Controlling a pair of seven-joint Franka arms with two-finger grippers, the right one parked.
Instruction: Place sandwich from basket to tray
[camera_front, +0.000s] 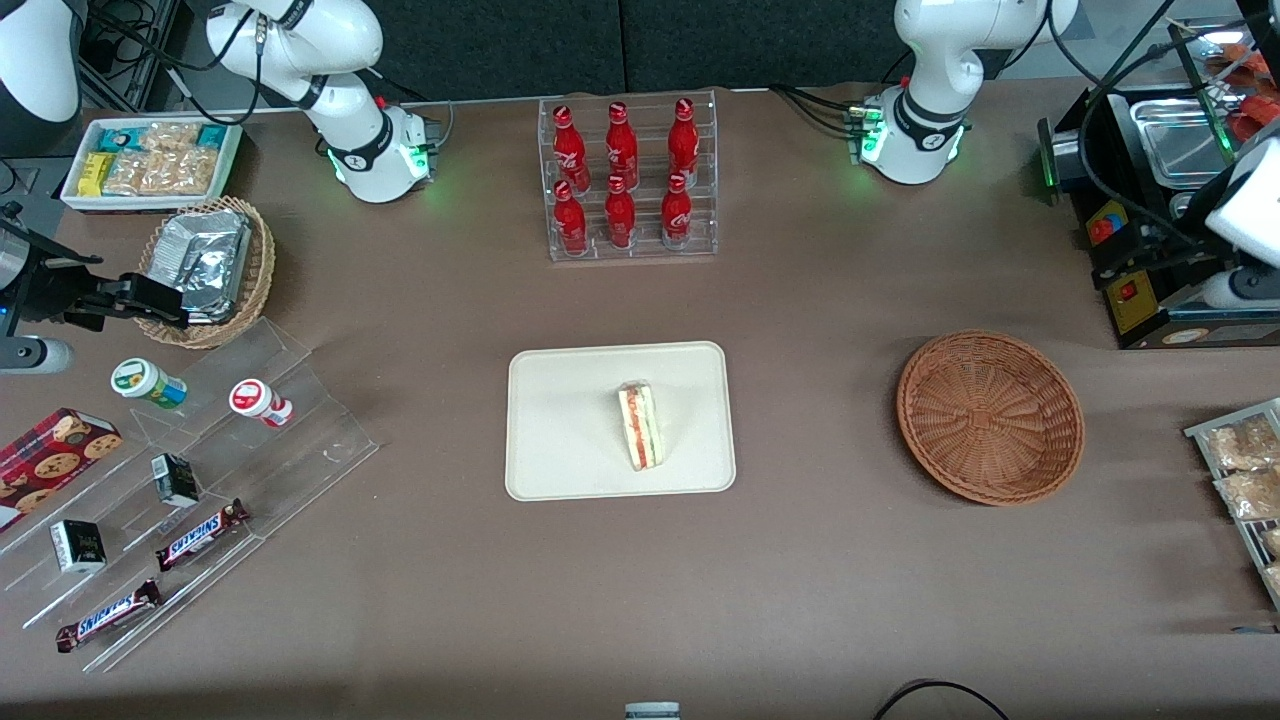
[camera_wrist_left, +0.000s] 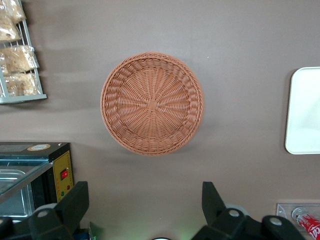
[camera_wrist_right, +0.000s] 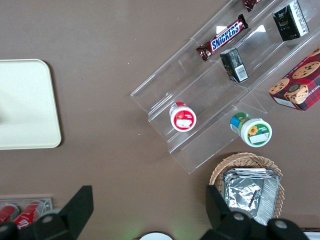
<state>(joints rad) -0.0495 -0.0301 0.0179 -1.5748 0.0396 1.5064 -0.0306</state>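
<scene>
Brown table: sandwich (camera_front: 639, 427) on tray (camera_front: 560, 420), claw (camera_wrist_left: 145, 205) well apart.

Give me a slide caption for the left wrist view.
Open pincer hovers above the table beside the empty basket; tray edge visible beside it.

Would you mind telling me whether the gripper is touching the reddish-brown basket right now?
Apart. In the left wrist view the open gripper hangs above bare table beside the empty basket, brown tabletop showing between them. The sandwich lies on the tray.

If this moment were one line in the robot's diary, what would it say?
sandwich: on tray | basket: empty | gripper: open, holding nothing, above table beside basket | task: looks done
</scene>
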